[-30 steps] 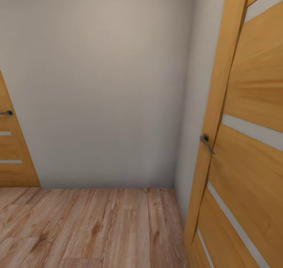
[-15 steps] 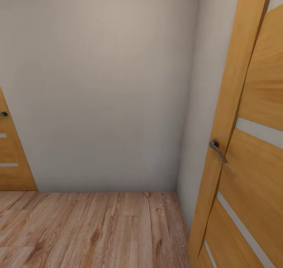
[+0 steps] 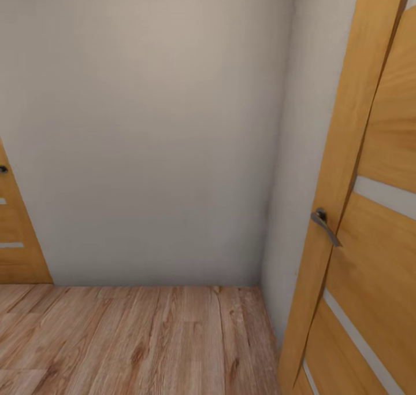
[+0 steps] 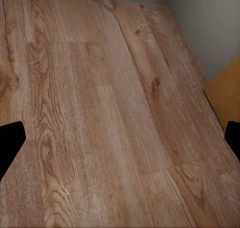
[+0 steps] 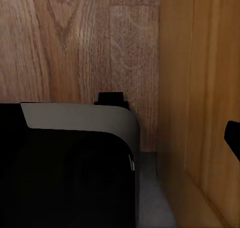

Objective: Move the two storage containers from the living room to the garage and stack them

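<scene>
Where the robot is: in a corner with a plain cream wall [image 3: 150, 129] ahead and a light wood-plank floor [image 3: 133, 343] below; this looks like a stop on the way, not the garage.
Left gripper: the left gripper [image 4: 120, 140] has its two black fingertips [image 4: 10, 143] far apart, with nothing between them; only planks lie under it.
Right gripper: one black fingertip [image 5: 232, 135] peeks in at the edge of the right wrist view; I cannot tell if that gripper is wide or narrow; a shiny black and grey robot part [image 5: 70, 163] sits right beside it.
Door: an orange-brown wooden door with pale stripes [image 3: 375, 210] and a grey metal handle [image 3: 325, 224] stands very near the right gripper's side; a second matching wooden door [image 3: 14, 239] is off past the left gripper.
What could go wrong: the robot could bump or scrape the near door if it turns tight; it could roll into the wall.
The bins: no orange-red bin is by either gripper; I cannot say where they are.
</scene>
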Controlling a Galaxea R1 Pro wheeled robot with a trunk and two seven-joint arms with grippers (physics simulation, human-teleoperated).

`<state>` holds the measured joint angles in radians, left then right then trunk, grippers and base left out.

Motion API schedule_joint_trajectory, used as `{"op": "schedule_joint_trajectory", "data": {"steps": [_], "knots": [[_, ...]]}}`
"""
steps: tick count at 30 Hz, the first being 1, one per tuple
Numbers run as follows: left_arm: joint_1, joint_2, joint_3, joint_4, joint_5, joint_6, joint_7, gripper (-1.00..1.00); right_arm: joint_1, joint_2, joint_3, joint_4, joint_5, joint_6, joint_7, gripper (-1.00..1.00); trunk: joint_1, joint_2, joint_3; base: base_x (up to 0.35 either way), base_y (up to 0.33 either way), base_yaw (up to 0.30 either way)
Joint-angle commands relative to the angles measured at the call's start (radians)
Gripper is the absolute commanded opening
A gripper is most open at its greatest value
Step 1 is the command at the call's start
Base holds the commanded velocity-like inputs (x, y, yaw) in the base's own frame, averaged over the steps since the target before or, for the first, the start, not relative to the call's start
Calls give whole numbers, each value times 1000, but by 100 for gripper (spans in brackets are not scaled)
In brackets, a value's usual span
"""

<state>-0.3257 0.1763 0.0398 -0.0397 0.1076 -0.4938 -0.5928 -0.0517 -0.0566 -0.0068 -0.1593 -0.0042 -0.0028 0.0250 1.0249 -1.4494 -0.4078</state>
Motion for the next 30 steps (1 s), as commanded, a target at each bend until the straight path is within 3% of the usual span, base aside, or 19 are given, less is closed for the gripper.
{"op": "schedule_joint_trajectory", "data": {"steps": [1, 21, 30], "knots": [[-1, 0, 3, 1, 9, 3, -10, 100, 0, 0, -1, 0, 0, 0, 3, 100, 0, -1, -1, 67, -31, 0], [-1, 0, 3, 1, 9, 3, -10, 100, 0, 0, -1, 0, 0, 0, 3, 100, 0, -1, -1, 44, -29, 0], [-1, 0, 3, 1, 9, 3, -10, 100, 0, 0, -1, 0, 0, 0, 3, 100, 0, -1, -1, 166, 0, 0]]}}
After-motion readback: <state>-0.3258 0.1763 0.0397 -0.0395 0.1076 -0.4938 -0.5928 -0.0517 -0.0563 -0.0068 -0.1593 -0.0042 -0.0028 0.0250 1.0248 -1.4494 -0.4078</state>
